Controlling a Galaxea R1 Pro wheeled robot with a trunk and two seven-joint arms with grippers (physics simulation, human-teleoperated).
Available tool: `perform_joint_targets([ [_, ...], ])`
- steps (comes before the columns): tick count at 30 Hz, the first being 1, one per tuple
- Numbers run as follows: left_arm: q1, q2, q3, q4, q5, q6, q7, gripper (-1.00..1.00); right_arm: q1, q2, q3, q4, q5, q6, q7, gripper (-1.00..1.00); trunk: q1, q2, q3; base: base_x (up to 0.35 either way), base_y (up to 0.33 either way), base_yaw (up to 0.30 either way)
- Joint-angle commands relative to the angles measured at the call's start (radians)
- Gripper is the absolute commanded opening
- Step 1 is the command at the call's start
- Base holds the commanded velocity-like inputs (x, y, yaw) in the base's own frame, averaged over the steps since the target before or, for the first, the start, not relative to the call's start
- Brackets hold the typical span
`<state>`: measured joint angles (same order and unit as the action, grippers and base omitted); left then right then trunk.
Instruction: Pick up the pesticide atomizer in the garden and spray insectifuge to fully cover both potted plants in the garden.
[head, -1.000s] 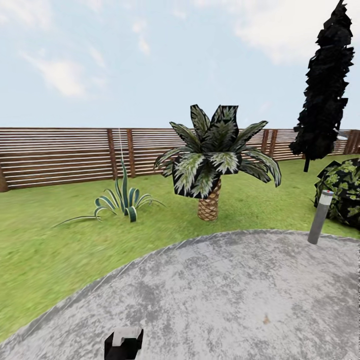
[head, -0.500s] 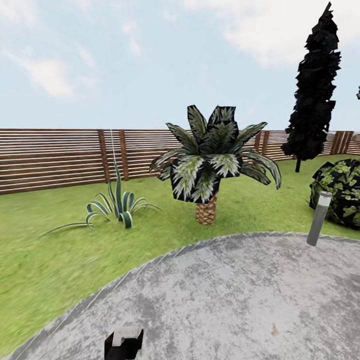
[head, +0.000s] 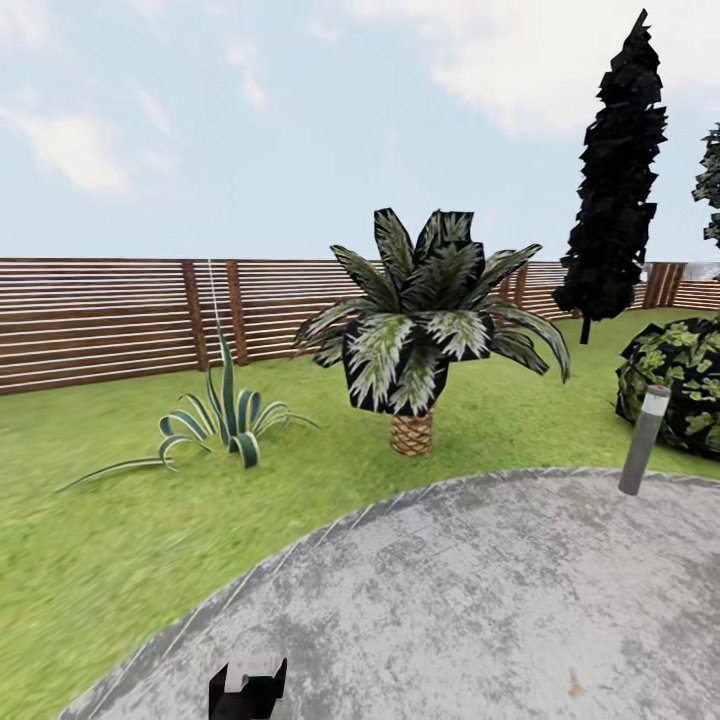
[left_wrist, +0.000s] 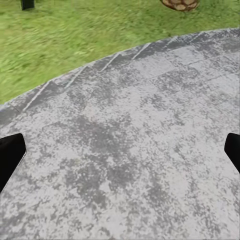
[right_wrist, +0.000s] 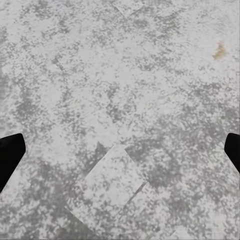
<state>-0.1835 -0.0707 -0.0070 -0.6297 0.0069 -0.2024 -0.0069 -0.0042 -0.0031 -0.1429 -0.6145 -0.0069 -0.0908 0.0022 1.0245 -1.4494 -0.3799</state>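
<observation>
Bollard lamp (head: 643, 439), palm (head: 425, 330) edge patio (head: 480, 600).

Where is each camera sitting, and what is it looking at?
Head view: up on the robot's head, facing out over the round patio to a palm and wooden fence; a dark bit of the robot shows.
Left wrist view: by the left claw, looking at patio edge and lawn.
Right wrist view: by the right claw, looking down at paving.
All three share the patio.
</observation>
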Motion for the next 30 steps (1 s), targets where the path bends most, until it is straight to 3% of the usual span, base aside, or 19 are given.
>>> perform_joint_targets([
  [1,-0.001,0.0,-0.001,0.001,0.001,-0.003,-0.001,1.0,0.0,0.001,-0.001,0.0,-0.001,-0.003,0.0,1.0,0.001,-0.001,-0.001,0.267,0.233,-0.002],
  [14,-0.001,0.0,-0.001,0.001,0.001,-0.003,-0.001,1.0,0.0,0.002,-0.01,-0.007,-0.002,-0.003,-0.005,1.0,0.001,-0.001,0.001,0.267,0.234,-0.022],
  [30,-0.001,0.0,-0.001,0.001,0.001,-0.003,-0.001,1.0,0.0,0.0,-0.01,-0.005,-0.004,-0.002,-0.004,1.0,0.001,-0.001,0.013,0.267,0.243,-0.256],
])
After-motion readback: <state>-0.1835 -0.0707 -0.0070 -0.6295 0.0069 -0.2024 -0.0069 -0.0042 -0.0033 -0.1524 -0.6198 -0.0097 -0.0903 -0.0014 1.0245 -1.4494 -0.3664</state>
